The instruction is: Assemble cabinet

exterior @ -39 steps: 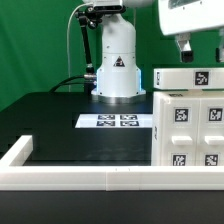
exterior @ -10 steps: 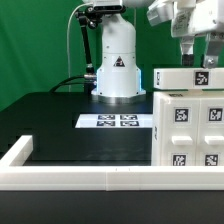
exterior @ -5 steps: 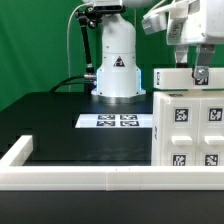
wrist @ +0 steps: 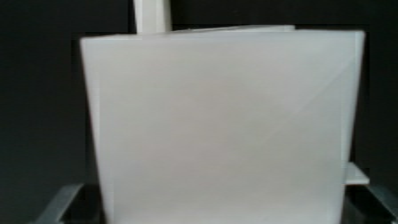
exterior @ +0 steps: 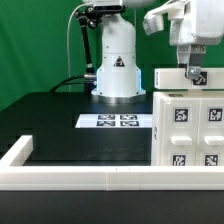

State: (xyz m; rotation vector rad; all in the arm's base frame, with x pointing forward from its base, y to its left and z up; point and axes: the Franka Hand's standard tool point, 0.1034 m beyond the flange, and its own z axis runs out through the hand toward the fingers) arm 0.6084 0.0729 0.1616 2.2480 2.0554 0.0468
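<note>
The white cabinet [exterior: 190,130] stands at the exterior view's right, with square black-and-white tags on its front and a narrower top piece [exterior: 168,78]. My gripper [exterior: 192,72] is down at that top piece, its fingers standing over the piece's upper edge and partly covering its tag. In the wrist view a plain white face of the cabinet [wrist: 214,120] fills nearly the whole picture. It lies between my gripper's [wrist: 214,205] two dark fingers, which stand wide apart at its sides and press against it. The gripper is closed on the top piece.
The marker board [exterior: 116,121] lies flat on the black table in front of the robot's white base [exterior: 116,65]. A long low white border rail [exterior: 80,178] runs along the near edge and turns back at the exterior view's left. A narrow white strip [wrist: 151,15] shows beyond the cabinet.
My gripper has come down from above the cabinet and shifted slightly toward the exterior view's left, until its fingers reach the top piece. The cabinet has not moved.
</note>
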